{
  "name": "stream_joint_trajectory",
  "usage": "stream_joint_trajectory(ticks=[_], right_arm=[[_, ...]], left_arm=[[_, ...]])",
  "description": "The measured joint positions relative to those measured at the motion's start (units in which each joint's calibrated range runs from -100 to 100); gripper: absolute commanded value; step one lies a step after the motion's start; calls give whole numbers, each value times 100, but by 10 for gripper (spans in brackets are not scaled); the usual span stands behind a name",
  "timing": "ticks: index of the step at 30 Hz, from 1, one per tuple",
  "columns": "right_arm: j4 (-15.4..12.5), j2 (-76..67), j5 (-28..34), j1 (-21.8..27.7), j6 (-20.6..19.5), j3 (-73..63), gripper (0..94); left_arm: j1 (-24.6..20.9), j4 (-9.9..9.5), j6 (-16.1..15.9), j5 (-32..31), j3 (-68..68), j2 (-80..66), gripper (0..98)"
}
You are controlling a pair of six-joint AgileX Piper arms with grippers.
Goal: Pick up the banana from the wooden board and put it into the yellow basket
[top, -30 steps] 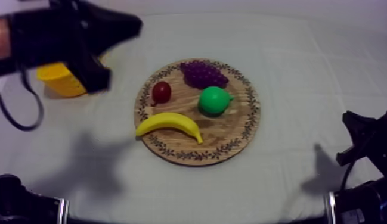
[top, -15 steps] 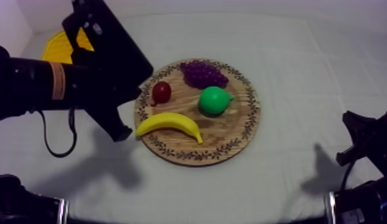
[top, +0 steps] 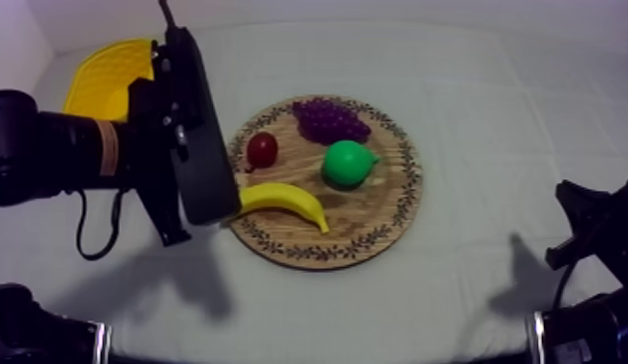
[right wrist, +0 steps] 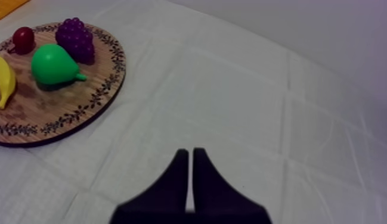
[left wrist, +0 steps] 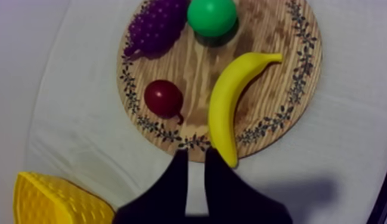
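Yellow banana (top: 284, 199): lay on the wooden board (top: 380, 240) near its left front rim, where it had been a second before; not yet lifted.
Left arm: had swung within that second from over the yellow basket (top: 97, 79) to the board's left rim, and in the top view it hid the banana's left tip.
Left gripper (left wrist: 197, 156): fingers a little apart with nothing between them, held high above the table, short of the banana's near end at the rim.
Basket: uncovered by that swing, at the table's far left, well apart from the board.
Right gripper (right wrist: 190, 154): fingers together and empty, parked over bare cloth, unmoved.
Other fruit: grapes (top: 329, 120), pear (top: 346, 163) and small red fruit (top: 262, 149) unshifted.
Meaning: the approach looked still under way; lowering over the banana and closing seemed the next step.
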Motion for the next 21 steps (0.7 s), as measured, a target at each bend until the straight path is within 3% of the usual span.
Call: stream_joint_trajectory(ticks=[3, 6, 11, 17, 21], right_arm=[[0, 0, 0, 0, 0, 0, 5], [0, 0, 0, 0, 0, 0, 5], [0, 0, 0, 0, 0, 0, 5], [0, 0, 0, 0, 0, 0, 5], [0, 0, 0, 0, 0, 0, 5]], left_arm=[[-9, -16, 6, -205, 168, -25, 205], [-16, -92, 85, -507, 439, -25, 390], [-100, 115, 314, -610, 543, 21, 630], [-158, 364, 375, -559, 304, 146, 661], [-172, 569, 225, -524, 189, 199, 679]])
